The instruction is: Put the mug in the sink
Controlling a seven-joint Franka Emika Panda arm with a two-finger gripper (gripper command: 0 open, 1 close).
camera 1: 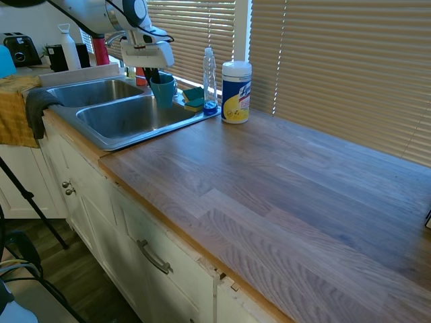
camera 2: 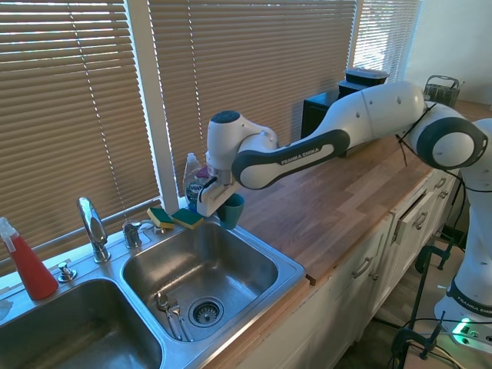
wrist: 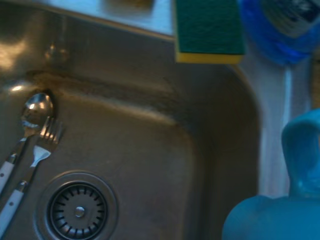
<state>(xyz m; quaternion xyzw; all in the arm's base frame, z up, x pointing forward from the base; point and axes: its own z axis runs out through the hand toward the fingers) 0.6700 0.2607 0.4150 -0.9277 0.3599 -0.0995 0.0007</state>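
Note:
The teal-blue mug (camera 1: 162, 89) (camera 2: 231, 210) hangs in the air above the back corner of the near sink basin (camera 1: 128, 121) (camera 2: 201, 269), upright. My gripper (camera 1: 154, 74) (camera 2: 218, 204) is shut on the mug's rim, reaching in from the counter side. In the wrist view the mug (wrist: 280, 205) fills the lower right corner, with the basin floor and its drain (wrist: 77, 210) below it.
A spoon and a fork (wrist: 30, 150) (camera 2: 171, 311) lie in the basin beside the drain. Green-and-yellow sponges (camera 2: 175, 218) (wrist: 207, 30) and a soap bottle (camera 1: 210, 79) sit on the back ledge, next to a wipes canister (camera 1: 236, 92). The chrome faucet (camera 2: 94, 229) stands between the basins.

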